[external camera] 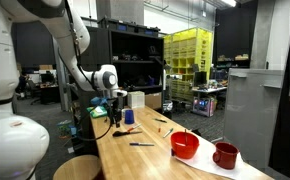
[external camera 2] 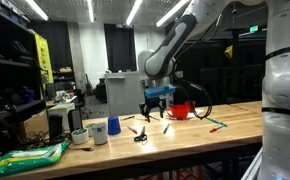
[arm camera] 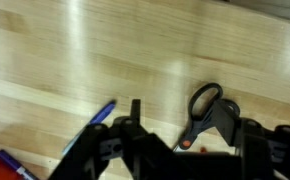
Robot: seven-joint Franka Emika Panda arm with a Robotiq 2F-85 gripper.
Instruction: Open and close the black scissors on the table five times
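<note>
The black scissors (arm camera: 203, 103) lie flat on the light wooden table (arm camera: 75, 60). In the wrist view their handle loops point up and a red pivot dot shows near the gripper body. They also show in an exterior view (external camera 2: 140, 135). My gripper (arm camera: 182, 120) is open and hangs just above them. Its right finger overlaps one handle loop, and its left finger is over bare wood. The gripper shows in both exterior views (external camera: 113, 110) (external camera 2: 155, 108), a little above the table. The blades are hidden under the gripper body.
A blue marker (arm camera: 100, 112) lies left of the gripper. A blue cup (external camera 2: 113, 127), a white cup (external camera 2: 97, 132) and a green bag (external camera 2: 25, 157) stand at one end. A red bowl (external camera: 185, 145) and red mug (external camera: 225, 155) sit on a white cloth. Loose markers (external camera 2: 213, 125) lie nearby.
</note>
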